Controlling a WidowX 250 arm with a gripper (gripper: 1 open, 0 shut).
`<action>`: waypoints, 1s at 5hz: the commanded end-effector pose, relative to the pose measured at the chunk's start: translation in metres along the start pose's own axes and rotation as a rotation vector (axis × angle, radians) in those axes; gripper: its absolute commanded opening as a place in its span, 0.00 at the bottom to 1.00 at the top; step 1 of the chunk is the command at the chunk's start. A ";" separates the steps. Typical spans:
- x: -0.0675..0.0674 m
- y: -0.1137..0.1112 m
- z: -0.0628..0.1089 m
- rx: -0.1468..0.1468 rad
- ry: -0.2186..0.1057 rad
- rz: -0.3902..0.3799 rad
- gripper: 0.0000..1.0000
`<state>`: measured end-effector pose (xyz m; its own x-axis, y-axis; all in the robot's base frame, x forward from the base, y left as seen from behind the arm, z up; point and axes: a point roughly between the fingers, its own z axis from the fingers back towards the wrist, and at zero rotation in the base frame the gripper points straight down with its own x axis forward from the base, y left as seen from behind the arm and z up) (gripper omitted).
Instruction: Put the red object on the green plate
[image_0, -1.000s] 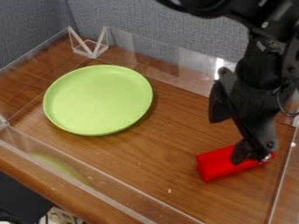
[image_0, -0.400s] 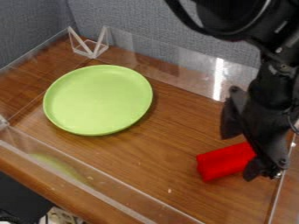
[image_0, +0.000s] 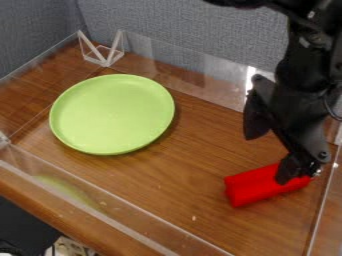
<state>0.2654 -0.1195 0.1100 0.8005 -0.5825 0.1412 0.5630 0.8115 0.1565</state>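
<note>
Down at the right side of the tabletop (image_0: 201, 150), a dark wooden surface fenced in by low clear walls (image_0: 201, 65). Black end effector (image_0: 299, 168) pointing steeply downward over the near right corner, fingers spread wide, nothing gripped between them. One fingertip (image_0: 289, 174) down against the right end of the red object (image_0: 265, 185), or just in front of it; contact hard to call from this angle.

Red object lying flat on the wood, long side running slightly uphill toward the right, close to the right-hand clear wall. Not lifted, not clamped, simply resting there under the open fingers.

Over on the left, well apart from all that: the green plate (image_0: 112, 113), round, lime-coloured, flat on the tabletop with nothing on it. Wide stretch of bare wood between plate and block.

Back left corner, beyond the plate: a small clear folded stand (image_0: 102, 47) leaning against the grey backdrop (image_0: 187, 25). Faint greenish reflection of the plate showing in the near clear wall at lower left.

Arm bulk (image_0: 297, 85) rising from the end effector up and out of the top right of the view, dark and a little blurred, covering part of the right wall behind it.
</note>
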 end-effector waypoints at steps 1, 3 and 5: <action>0.010 -0.009 -0.001 -0.014 -0.078 -0.064 1.00; -0.003 -0.027 -0.042 -0.071 -0.032 -0.138 1.00; -0.009 -0.022 -0.059 -0.067 0.007 0.012 0.00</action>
<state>0.2537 -0.1309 0.0414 0.8030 -0.5858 0.1101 0.5795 0.8105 0.0854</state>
